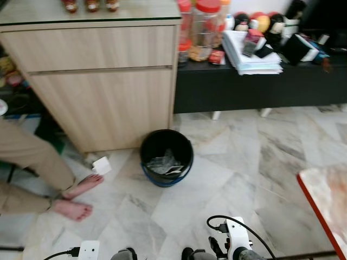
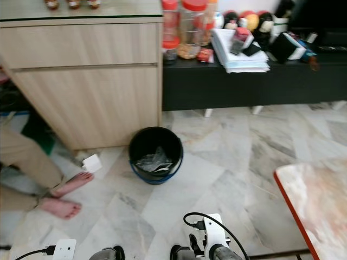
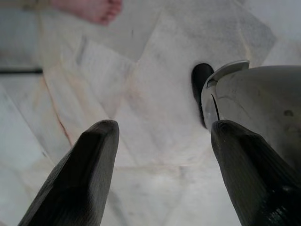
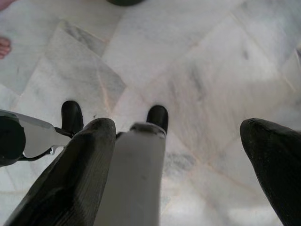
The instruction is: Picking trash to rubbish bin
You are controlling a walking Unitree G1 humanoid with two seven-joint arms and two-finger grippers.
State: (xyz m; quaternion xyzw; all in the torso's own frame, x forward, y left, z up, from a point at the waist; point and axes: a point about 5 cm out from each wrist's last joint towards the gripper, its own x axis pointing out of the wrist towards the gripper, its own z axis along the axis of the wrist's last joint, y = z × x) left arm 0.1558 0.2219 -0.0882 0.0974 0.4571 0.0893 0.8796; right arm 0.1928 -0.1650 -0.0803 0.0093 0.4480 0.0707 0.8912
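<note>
Round black plastic rubbish bin (image 1: 166, 157), blue band at its base: stands on the pale veined marble floor (image 1: 238, 162), just in front of the light wooden cabinet (image 1: 103, 81), at that cabinet's corner nearest the low black bench (image 1: 260, 86). Inside the bin, crumpled clear plastic trash (image 1: 162, 162) lies at the bottom.

Small white box-like item (image 1: 101, 165): on the floor beside the bin, on the robot's left of it, close to the cabinet's foot.

Person's bare feet (image 1: 81, 196): on the floor further to the left of the bin, beige trouser legs above them.

Bench top, behind and right of the bin: red-lidded clear jars (image 1: 206, 27), a stack of white papers (image 1: 252, 54), assorted small items.

Red-edged marble tabletop (image 1: 328, 197): well right of the bin.

Left gripper (image 3: 164, 174): hangs high over bare floor, well short of the bin, fingers spread apart, nothing between them.

Right gripper (image 4: 188, 174): likewise high over the floor short of the bin, fingers wide apart, nothing held.
</note>
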